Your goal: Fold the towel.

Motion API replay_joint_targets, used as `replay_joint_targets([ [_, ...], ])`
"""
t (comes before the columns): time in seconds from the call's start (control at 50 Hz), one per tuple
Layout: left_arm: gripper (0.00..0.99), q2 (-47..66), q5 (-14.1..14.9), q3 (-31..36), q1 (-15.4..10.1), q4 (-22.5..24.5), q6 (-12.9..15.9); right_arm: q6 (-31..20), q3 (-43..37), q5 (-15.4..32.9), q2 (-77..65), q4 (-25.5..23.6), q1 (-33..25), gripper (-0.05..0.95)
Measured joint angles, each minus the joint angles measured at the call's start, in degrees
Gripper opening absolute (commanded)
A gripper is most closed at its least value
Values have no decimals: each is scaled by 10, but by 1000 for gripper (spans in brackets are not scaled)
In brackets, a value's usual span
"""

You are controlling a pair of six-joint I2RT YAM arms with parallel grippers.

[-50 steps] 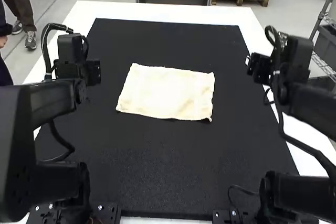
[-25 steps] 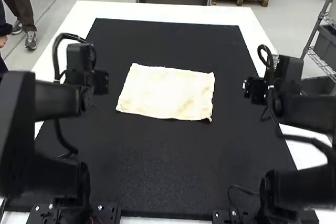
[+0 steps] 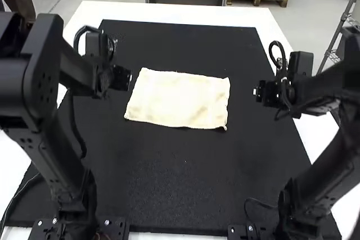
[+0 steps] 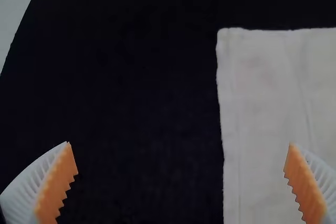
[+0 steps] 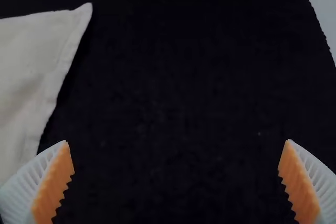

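Find towel (image 3: 179, 98) on black mat (image 3: 169, 184), near the middle from left to right and slightly toward the far side. Lies spread flat as a cream rectangle with 4 visible corners, long sides running across. Shows shallow wrinkles and a small, stubby tip at the near right corner. Cannot tell the number of layers.

Locate left pincer (image 3: 121, 77) just beside the towel's left edge, above mat. Set wide apart, with nothing between the orange pads (image 4: 58, 187). In left wrist view, overlaps towel with 1 finger and mat with the other.

Locate right pincer (image 3: 264, 92) above mat, near the towel's right edge but farther off than on the left side. Likewise set wide apart and unloaded, with orange pads facing each other. In right wrist view, note towel corner and hem on 1 side.

Beneath mat, note white bench (image 3: 225, 15), visible as a border.
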Motion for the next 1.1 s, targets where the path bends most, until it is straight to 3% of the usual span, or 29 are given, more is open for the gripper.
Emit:
replay_joint_targets([
  [0.36,959,123,90,75,11,-37,-14,-1,77,-35,114,-5,8,902],
  [0.7,959,208,108,161,10,-64,-30,5,151,-56,198,-25,53,903],
  [1.1,959,289,109,212,11,-52,-30,12,189,-60,253,-24,80,905],
])
